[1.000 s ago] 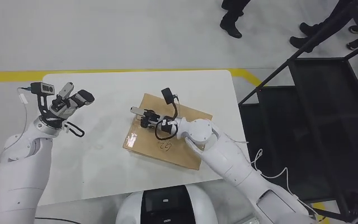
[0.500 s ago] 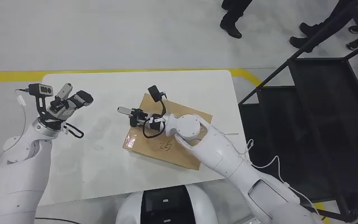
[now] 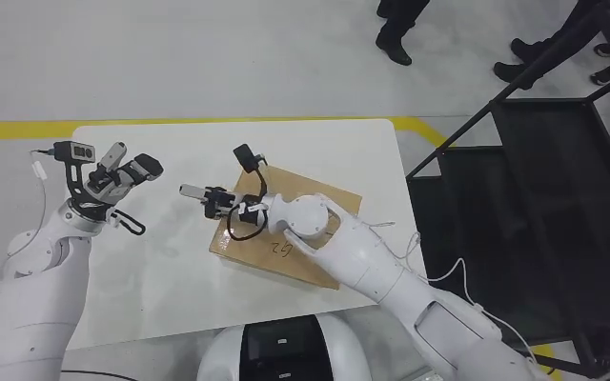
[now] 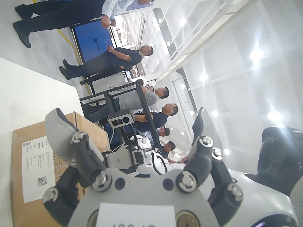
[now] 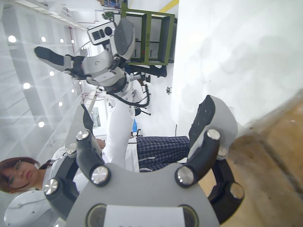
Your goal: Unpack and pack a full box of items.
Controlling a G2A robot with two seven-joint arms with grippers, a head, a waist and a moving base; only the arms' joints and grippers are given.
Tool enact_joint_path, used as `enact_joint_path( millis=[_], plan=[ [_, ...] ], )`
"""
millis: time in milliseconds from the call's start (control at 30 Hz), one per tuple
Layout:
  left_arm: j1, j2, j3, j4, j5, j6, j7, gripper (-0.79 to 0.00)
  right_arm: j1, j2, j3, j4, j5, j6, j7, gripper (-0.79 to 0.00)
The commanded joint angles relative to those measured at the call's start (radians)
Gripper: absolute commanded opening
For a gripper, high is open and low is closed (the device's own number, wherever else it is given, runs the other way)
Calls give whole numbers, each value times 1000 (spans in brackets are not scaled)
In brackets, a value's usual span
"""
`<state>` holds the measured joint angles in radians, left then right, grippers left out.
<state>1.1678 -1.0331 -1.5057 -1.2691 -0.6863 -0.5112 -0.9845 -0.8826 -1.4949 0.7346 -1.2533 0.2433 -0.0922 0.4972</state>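
One closed cardboard box (image 3: pixel 253 257) lies right of centre on the white table (image 3: pixel 315 143), its near corner close to the table's near edge. The right gripper (image 3: pixel 195 193) hangs just past the box's left edge, fingers wide and empty. The left gripper (image 3: pixel 131 162) is over the table's left edge, also spread wide and empty. A black rack (image 3: pixel 496 171) stands right of the table.

The site was a large industrial hall: yellow floor line (image 3: pixel 191 122), black metal rack (image 3: pixel 543 143), blue display screen (image 4: pixel 92 40), high white ceiling (image 4: pixel 236 36) with spotlights (image 4: pixel 256 54).
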Motion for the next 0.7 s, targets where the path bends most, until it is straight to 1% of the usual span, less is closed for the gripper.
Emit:
enact_joint_path(
  millis=[0, 100, 200, 333, 433, 567, 667],
  plan=[
    [-3, 0, 0, 1, -12, 1, -14, 0, -25, 5, 21, -35, 19, -18, 9, 0],
    [-7, -1, 4, -1, -43, 16, -58, 0, -79, 24, 73, -105, 17, -24, 23, 0],
    [-18, 0, 15, 2, -44, 37, -128, 0, -160, 54, 152, -195, -18, 2, 29, 0],
    [-40, -2, 48, 20, -46, 73, -205, 0, -303, 96, 279, -354, -68, 51, 37, 0],
    [-61, -5, 80, 33, -40, 89, -264, 0, -419, 122, 378, -462, -74, 59, 46, 0],
    [-89, -12, 130, 46, -37, 103, -337, 0, -544, 146, 495, -552, -51, 40, 51, 0],
    [-113, -17, 166, 72, -7, 119, -342, 0, -616, 155, 567, -590, 8, -8, 49, 0]
  ],
)
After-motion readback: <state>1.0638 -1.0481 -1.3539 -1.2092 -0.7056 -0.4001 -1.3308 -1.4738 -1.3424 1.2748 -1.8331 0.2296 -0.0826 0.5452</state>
